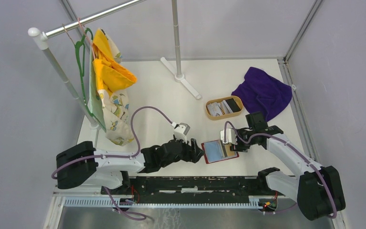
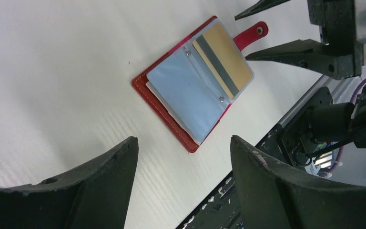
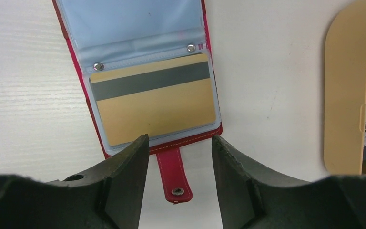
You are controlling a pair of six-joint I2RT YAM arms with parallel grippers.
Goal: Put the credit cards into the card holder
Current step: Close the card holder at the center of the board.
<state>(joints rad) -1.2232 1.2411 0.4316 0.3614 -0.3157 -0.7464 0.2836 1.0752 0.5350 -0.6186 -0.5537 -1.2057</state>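
On the table (image 1: pixel 171 95), between left gripper (image 2: pixel 183 143) and right gripper (image 3: pixel 180 140), the card holder (image 1: pixel 219 151) lies open, one gold card (image 3: pixel 155 102) pocketed. Both jaw pairs spread, empty. Other credit cards (image 1: pixel 225 107) in tray (image 1: pixel 208 109).

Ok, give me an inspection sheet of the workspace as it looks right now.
Surface: white table.
Job's things: red card holder open flat, gold card in a pocket; more cards in wooden tray.
Clutter: purple cloth beside tray.
End effectors: left end effector open, right end effector open, both empty.
Cables: purple cable loops over each arm.
Surroundings: clothes rail, green hanger, yellow garment.
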